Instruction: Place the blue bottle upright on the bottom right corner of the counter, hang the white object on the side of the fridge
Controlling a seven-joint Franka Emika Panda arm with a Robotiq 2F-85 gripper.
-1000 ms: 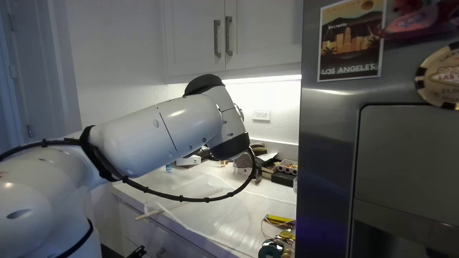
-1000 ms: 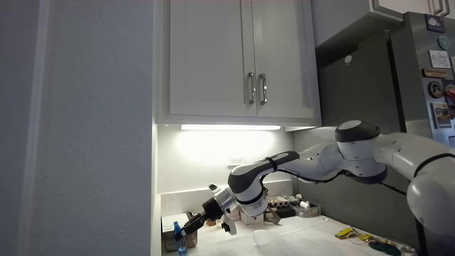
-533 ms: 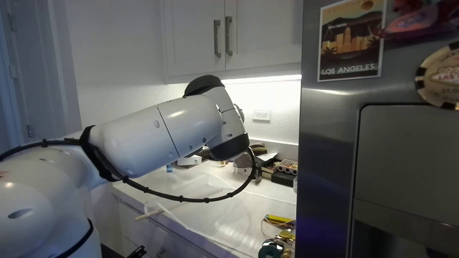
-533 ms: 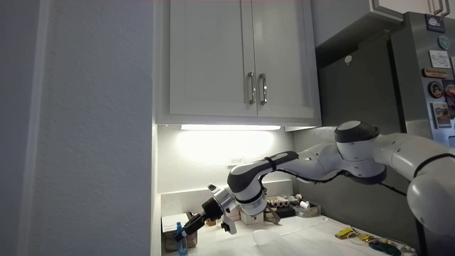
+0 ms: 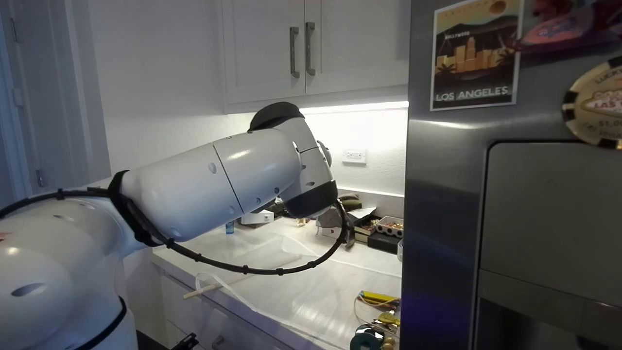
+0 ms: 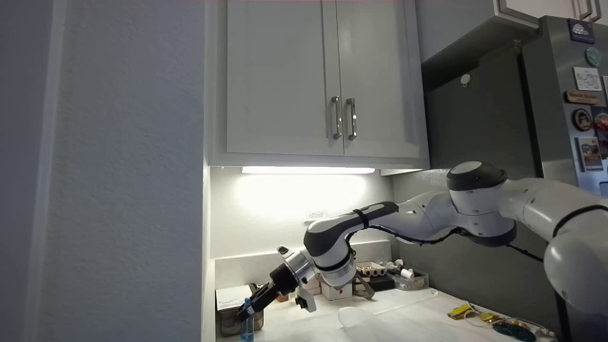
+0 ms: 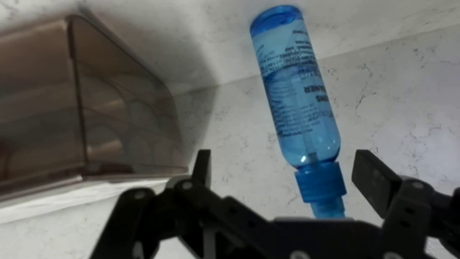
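Spread wide, the pincer (image 7: 289,174) has the blue bottle (image 7: 300,104) between its fingers (image 7: 375,180), and I can see a gap on each side of the cap (image 7: 321,181), which sits nearer one finger than the other. Upright in both exterior views, the bottle stands on the bench (image 6: 285,323), just beside a smoky see-through box (image 7: 129,118) with a white top. Fine print runs along the bottle's side, too blurred in places to read. The robot's pale arm (image 6: 413,218) stretches over the bench, lower than the glowing light strip (image 6: 308,170) under the white cupboard (image 6: 285,85). Across the bench the white sheet (image 5: 311,296) lies spread, thin and slightly see-through, and a pale stick (image 5: 209,290) pokes out past the front edge. The grey fridge (image 5: 447,204) stands at the bench's other end, with a Los Angeles poster (image 5: 476,58) and a big round magnet (image 5: 593,104) on it. Near its side lie a yellow thing (image 6: 459,311) and other small clutter (image 6: 515,331), and towards the back wall (image 6: 266,228) sit a white box (image 6: 336,291) and a clear bin (image 6: 413,281) packed with odds and ends.
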